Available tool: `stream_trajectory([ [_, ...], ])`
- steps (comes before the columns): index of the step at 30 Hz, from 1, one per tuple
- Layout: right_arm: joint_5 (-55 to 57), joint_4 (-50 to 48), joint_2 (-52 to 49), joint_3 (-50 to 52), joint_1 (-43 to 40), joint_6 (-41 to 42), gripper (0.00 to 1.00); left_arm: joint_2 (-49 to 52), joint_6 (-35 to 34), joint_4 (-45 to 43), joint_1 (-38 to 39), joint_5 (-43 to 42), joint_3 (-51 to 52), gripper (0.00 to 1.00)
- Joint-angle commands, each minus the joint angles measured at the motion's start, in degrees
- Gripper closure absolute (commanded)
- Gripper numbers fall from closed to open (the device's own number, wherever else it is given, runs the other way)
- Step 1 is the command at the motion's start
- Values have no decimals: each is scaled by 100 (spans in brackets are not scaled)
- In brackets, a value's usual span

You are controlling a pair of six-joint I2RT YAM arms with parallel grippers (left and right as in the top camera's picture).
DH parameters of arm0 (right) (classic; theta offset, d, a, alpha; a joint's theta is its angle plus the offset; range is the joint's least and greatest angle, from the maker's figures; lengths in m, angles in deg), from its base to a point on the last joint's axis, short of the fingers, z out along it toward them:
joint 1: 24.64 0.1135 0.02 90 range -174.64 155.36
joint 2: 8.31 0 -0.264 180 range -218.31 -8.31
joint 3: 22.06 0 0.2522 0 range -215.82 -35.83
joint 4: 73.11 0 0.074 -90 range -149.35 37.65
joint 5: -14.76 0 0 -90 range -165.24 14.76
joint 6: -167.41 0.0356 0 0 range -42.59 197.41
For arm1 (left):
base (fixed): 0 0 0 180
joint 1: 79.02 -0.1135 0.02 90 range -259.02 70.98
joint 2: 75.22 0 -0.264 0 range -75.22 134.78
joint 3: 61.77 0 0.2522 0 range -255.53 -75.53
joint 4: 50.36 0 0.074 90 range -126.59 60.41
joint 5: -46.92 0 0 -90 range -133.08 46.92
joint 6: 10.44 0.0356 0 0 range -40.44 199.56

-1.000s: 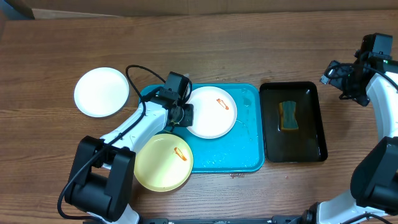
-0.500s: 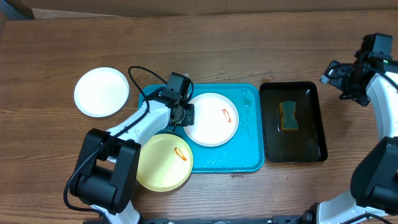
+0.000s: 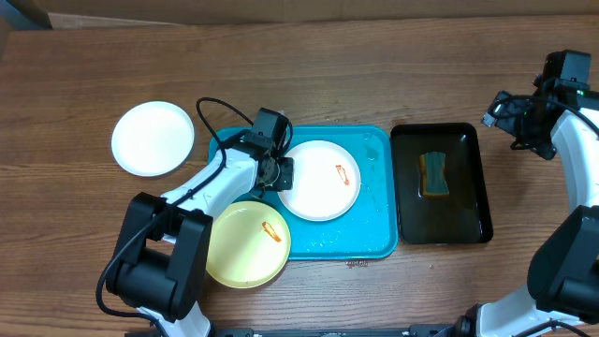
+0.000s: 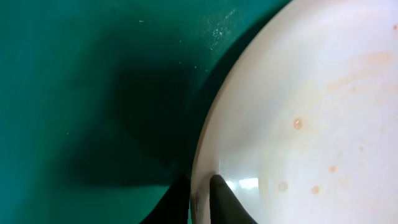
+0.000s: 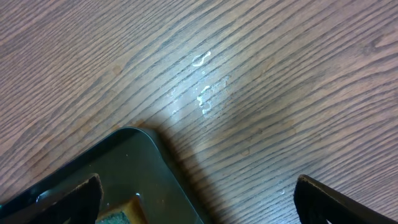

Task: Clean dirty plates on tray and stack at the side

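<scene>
The turquoise tray (image 3: 374,239) lies mid-table. A white plate (image 3: 318,187) with an orange-red smear lies on it. My left gripper (image 3: 281,174) is shut on this plate's left rim; in the left wrist view the fingers (image 4: 202,199) pinch the rim of the plate (image 4: 311,112) over the tray (image 4: 74,93). A pale yellow plate (image 3: 241,251) with a smear overlaps the tray's front-left corner. A clean-looking white plate (image 3: 153,139) lies on the table at the left. My right gripper (image 3: 498,110) is open and empty at the far right, above the table (image 5: 249,74).
A black tray (image 3: 468,206) with a sponge (image 3: 433,175) stands right of the turquoise tray; its corner (image 5: 134,174) shows in the right wrist view. A black cable loops from the left arm over the tray's back-left corner.
My left gripper has pushed the white plate a little toward the front on the tray, mostly in the first half second. The right arm has not moved.
</scene>
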Motion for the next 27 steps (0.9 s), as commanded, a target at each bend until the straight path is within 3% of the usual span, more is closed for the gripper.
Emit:
stream_trajectory([
  [1, 37, -28, -7, 0, 4, 24, 0, 81, 59, 234, 28, -37, -404, 81],
  [15, 35, -459, -7, 0, 7, 26, 0, 87, 44, 356, 37, 17, -533, 78],
  [20, -1119, -435, -7, 0, 15, 42, 0, 173, 42, 361, 55, 17, -463, 77],
  [23, -1335, -313, -7, 0, 26, 46, 0, 238, -2, 365, 52, 17, -463, 80],
  [27, -1390, -28, -7, 2, 122, 46, 8, 240, -83, 361, 52, 17, -463, 80],
])
